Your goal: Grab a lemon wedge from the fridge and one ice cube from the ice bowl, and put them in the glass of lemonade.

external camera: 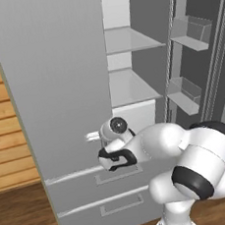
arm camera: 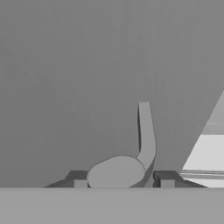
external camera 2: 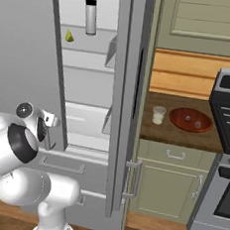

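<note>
Tall grey two-door fridge (external camera 2: 87, 109): right door swung open, left door closed. Tiny yellow-green lemon wedge (external camera 2: 69, 36) sits on upper white shelf, untouched. Cream-yellow lemonade glass (external camera 2: 158, 114) beside reddish-brown ice bowl (external camera 2: 190, 119) on counter (external camera 2: 179, 135); nothing added. I hold arm folded low, tool (arm camera: 124, 181) straddling left door's handle (arm camera: 146, 131), fingers part-spread; grip uncertain.

Wooden floor (external camera: 22, 213), plank wall (external camera: 2, 122), beige cabinets (external camera 2: 167, 184) under a dark counter (external camera 2: 184, 136), stove (external camera 2: 228, 148) alongside.
</note>
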